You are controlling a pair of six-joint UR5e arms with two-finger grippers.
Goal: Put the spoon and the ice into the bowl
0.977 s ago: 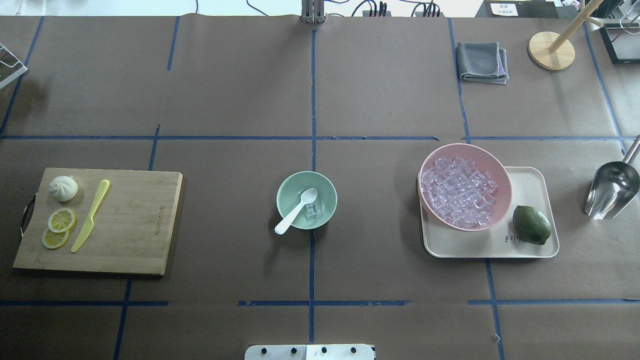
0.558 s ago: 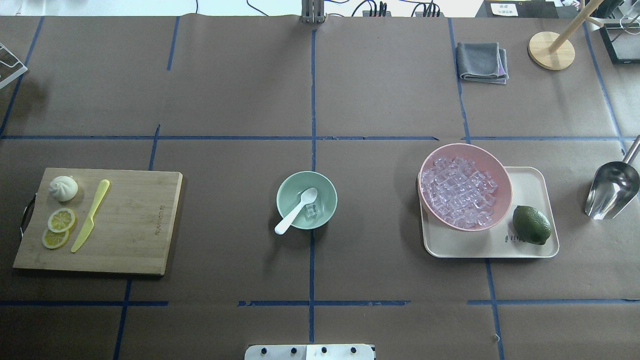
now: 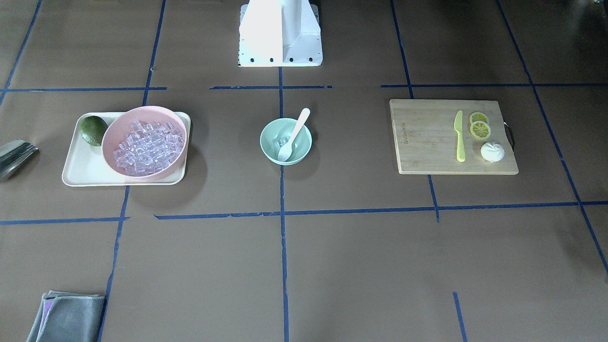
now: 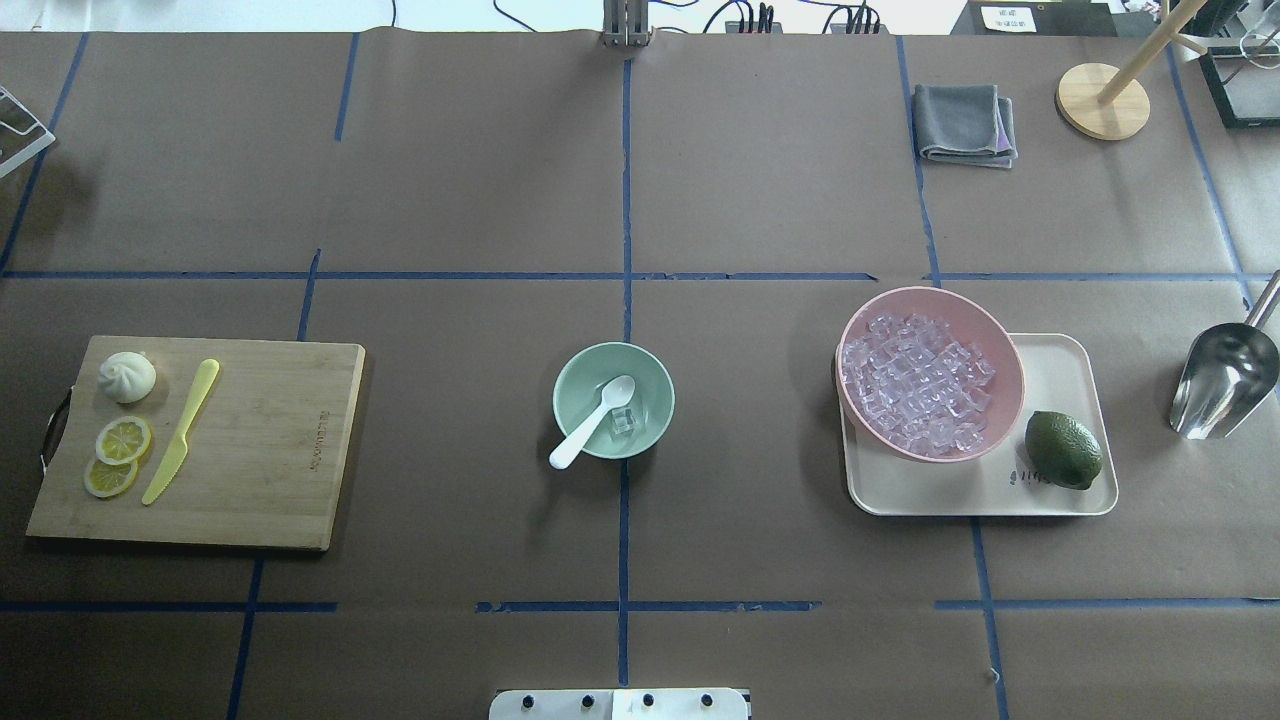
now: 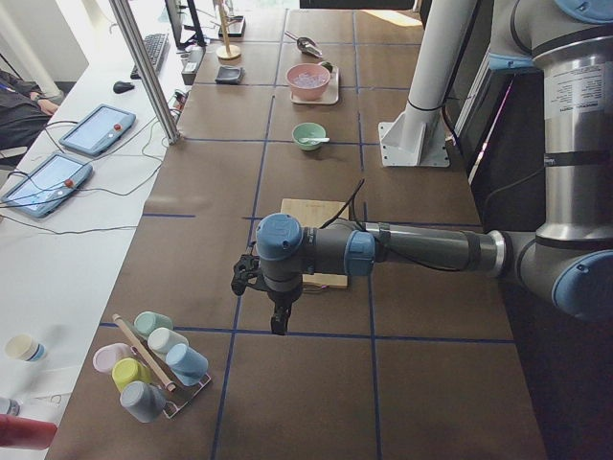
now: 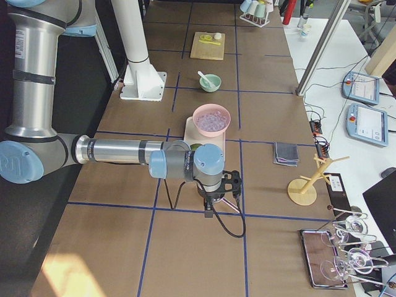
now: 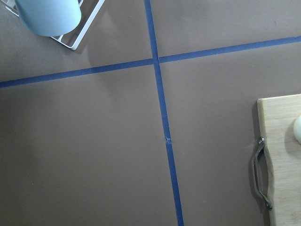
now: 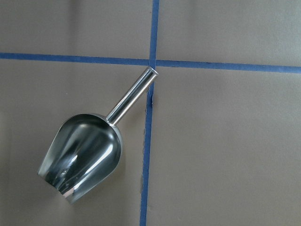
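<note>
Mid-desk (image 4: 480,200): bowl (image 4: 655,385), spoon (image 4: 592,424) head inside beside one ice cube (image 4: 623,422), handle out over the near-left rim. To the right, tray (image 4: 1065,365) bearing larger bowl (image 4: 1005,345) on its left part, heap of ice (image 4: 918,382) within, and avocado (image 4: 1063,450) at the near-right corner. Right of the tray, apart from it, scoop (image 4: 1222,380). Far behind the tray, folded cloth (image 4: 963,122), stand base (image 4: 1103,101) near on its right. On the left, cutting board (image 4: 270,450) carrying bun (image 4: 127,377), two lemon slices (image 4: 123,440) nearer, knife (image 4: 180,432) right of both.
</note>
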